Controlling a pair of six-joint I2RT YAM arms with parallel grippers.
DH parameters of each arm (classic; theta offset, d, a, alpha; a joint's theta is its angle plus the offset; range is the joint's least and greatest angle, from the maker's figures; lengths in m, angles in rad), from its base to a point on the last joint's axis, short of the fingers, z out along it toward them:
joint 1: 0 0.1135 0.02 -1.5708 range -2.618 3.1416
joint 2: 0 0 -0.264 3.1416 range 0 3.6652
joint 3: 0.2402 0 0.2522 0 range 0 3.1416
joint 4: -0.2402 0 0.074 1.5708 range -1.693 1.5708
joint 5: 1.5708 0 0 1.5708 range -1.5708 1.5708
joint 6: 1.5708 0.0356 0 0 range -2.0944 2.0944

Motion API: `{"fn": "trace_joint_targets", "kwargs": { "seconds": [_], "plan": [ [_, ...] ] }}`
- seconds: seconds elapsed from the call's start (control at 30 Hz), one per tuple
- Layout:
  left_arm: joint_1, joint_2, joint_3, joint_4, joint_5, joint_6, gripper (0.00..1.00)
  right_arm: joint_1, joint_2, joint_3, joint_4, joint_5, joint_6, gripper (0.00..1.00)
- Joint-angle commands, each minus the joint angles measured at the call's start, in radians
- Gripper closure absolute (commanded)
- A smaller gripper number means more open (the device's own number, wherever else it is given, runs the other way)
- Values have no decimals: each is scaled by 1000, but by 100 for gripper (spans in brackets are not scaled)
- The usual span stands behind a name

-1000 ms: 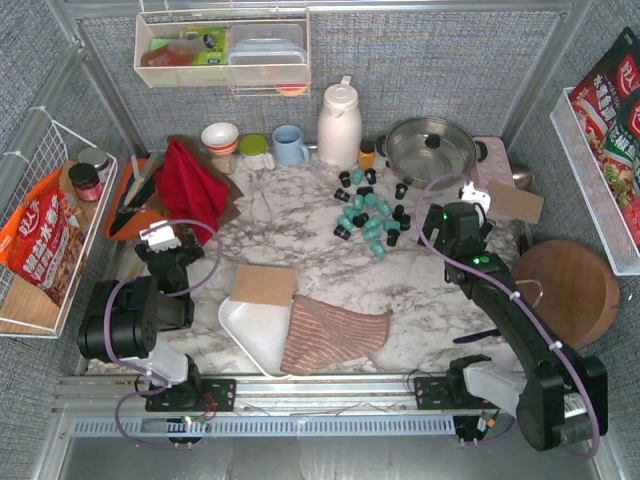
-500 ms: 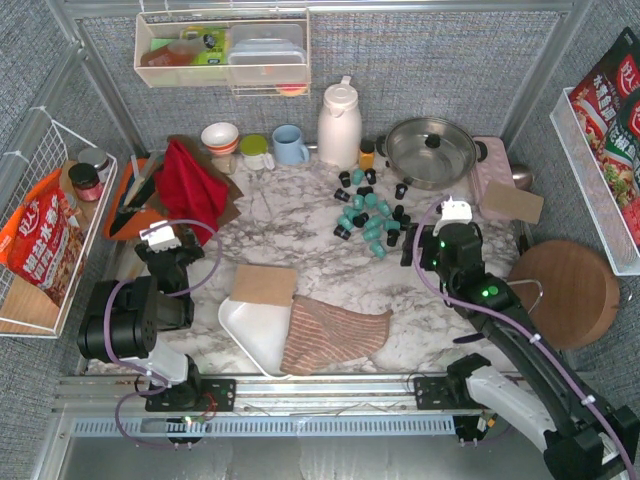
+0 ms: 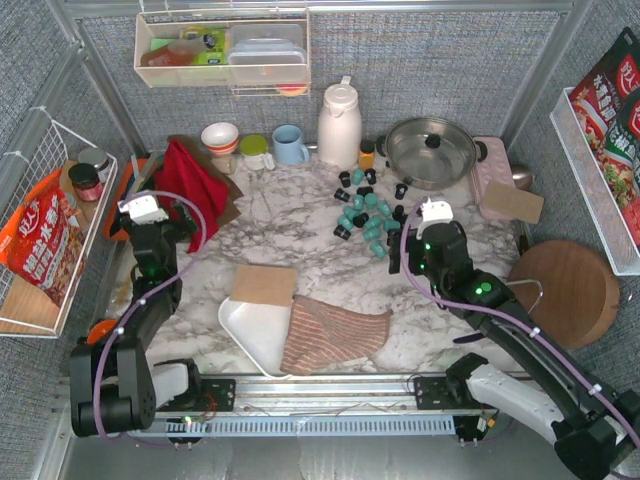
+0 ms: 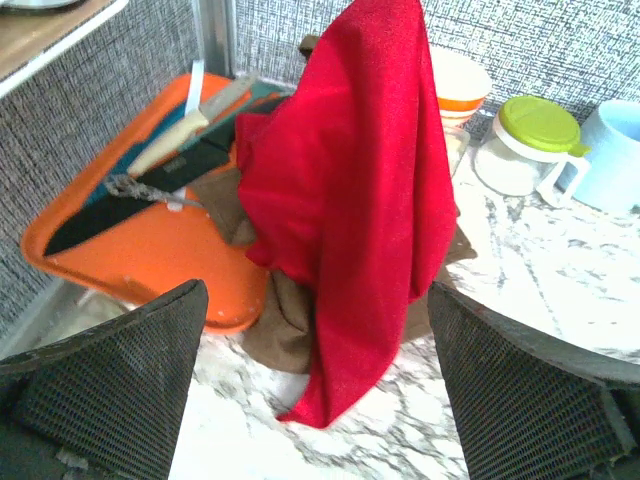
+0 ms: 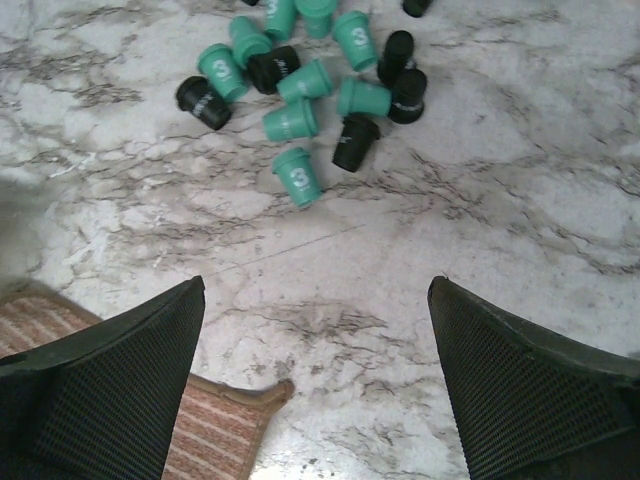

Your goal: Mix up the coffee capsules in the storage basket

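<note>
The coffee capsules (image 3: 370, 215), teal and black, lie in a loose heap on the marble at the back centre. The right wrist view shows the capsules (image 5: 300, 100) ahead of the fingers. My right gripper (image 3: 398, 252) hangs open and empty just near-right of the heap; in its own view the gripper (image 5: 315, 385) has bare marble between the jaws. The white storage basket (image 3: 245, 330) sits at the front centre, half covered by a striped cloth (image 3: 335, 335) and a cardboard piece (image 3: 265, 285). My left gripper (image 3: 165, 232) is open and empty, facing a red cloth (image 4: 350, 180).
An orange tray (image 4: 130, 250) with knives lies at the far left beside the red cloth (image 3: 190, 185). Bowl, jar, blue mug (image 3: 290, 145), white thermos (image 3: 338, 125) and a steel pan (image 3: 430, 150) line the back. A round wooden board (image 3: 565, 290) is at the right.
The left arm has unfolded and reached back-left toward the red cloth. The right arm has swung left and nearer, to the near side of the capsule heap. Both grippers stay open.
</note>
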State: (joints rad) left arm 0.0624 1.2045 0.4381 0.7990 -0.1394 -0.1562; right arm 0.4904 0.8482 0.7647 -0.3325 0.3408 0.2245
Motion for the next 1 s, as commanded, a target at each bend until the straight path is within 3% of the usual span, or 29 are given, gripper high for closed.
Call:
{"fn": "trace_joint_targets", "kwargs": {
  "seconds": [0.0,0.17,0.27,0.47,0.6,0.73,0.97],
  "plan": [
    [-5,-75,92,-421,-66,-265,1,64,49,36,22,22,-7,2],
    [-4,-109,197,-786,-144,-561,1,152,134,42,125,-11,-40,2],
    [-1,-141,184,-858,-144,-672,1,190,208,52,211,-46,-70,2],
    [-7,-250,154,-831,89,-570,1,276,384,94,375,-116,-135,3],
    [-60,-306,135,-872,95,-543,2,326,492,119,492,-177,-129,2],
    [-164,-322,90,-866,106,-539,14,365,596,137,586,-238,-91,2],
    [-269,-325,27,-848,134,-529,24,421,709,150,638,-261,-95,7]
  ]
}}
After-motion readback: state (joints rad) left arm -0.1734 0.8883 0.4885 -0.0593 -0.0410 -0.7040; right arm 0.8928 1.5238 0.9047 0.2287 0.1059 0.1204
